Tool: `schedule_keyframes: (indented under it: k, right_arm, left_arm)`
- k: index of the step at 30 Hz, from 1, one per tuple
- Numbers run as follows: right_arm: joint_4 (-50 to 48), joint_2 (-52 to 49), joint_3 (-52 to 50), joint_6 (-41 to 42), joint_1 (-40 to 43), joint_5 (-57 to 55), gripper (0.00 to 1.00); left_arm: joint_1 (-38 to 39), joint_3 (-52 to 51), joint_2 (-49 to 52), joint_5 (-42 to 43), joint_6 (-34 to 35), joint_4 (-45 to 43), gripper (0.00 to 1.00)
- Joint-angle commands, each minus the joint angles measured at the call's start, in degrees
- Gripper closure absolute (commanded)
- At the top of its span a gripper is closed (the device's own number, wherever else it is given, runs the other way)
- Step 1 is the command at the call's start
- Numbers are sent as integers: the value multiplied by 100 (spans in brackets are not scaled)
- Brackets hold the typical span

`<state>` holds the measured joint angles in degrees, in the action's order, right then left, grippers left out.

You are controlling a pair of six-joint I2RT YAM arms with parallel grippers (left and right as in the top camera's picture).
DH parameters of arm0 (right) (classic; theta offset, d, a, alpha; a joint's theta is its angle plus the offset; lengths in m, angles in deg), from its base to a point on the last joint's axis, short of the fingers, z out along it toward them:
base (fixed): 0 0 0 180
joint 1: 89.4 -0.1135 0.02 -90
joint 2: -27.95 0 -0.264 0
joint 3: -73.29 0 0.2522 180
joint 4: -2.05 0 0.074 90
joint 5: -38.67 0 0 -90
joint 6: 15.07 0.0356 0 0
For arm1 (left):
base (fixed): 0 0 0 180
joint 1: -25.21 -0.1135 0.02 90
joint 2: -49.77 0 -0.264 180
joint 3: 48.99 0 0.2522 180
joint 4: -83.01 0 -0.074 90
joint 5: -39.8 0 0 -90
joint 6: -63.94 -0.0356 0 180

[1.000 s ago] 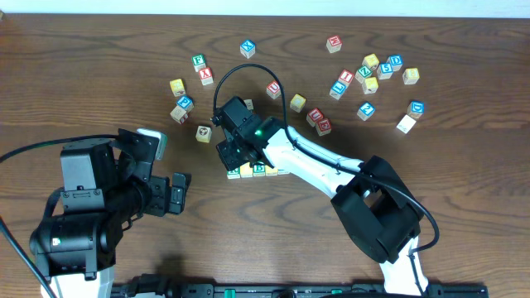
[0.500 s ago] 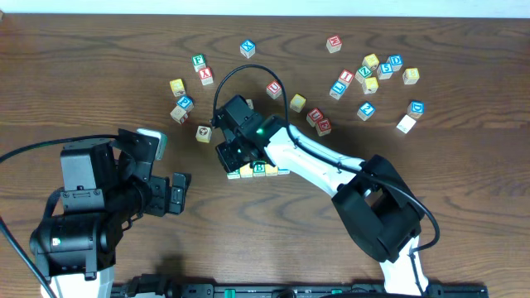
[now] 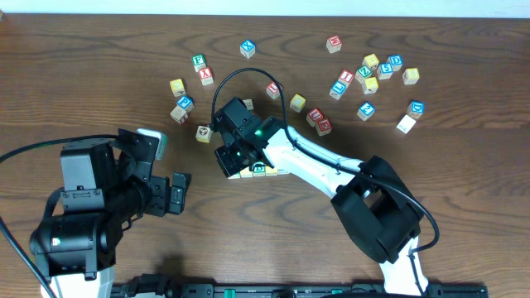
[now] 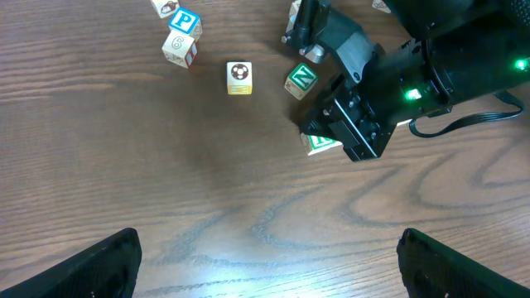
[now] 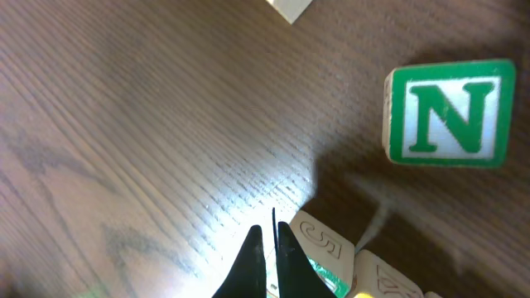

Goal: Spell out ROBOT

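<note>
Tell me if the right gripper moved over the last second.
Yes, slightly. Overhead, the right gripper has slid toward the robot's side, now hiding the picture-left end of the cube row.

On the one wooden table (image 3: 464,190) there were two robot arms, a left arm (image 3: 83,207) and a right arm (image 3: 323,165). From overhead the loose letter cubes (image 3: 248,48) counted twenty-four. Six were in the left cluster (image 3: 185,103), and their top faces were one green, one red, one blue, two yellow and one pale. Three cubes were in the middle group (image 3: 273,89), one pale-topped cube (image 5: 450,112) was just beside the right arm's wrist, and fourteen were in the right cluster (image 3: 369,84). Of the row of cubes (image 3: 272,171) under that arm at least three showed. The rest was covered, so the full number could not be told.
</note>
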<state>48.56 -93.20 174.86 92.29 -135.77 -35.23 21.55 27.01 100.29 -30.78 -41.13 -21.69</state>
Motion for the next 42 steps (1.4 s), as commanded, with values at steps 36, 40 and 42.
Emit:
schedule_keyframes:
  k: [36,40,42]
  right_arm:
    - [221,-70,59,-138,-72,-210,99]
    - [219,-70,59,-181,-72,-249,99]
    - [216,-70,59,-179,-70,-249,99]
  left_arm:
    - [-28,46,-4,68,-55,15,3]
    - [-28,46,-4,68,-55,15,3]
    - [-28,46,-4,68,-55,15,3]
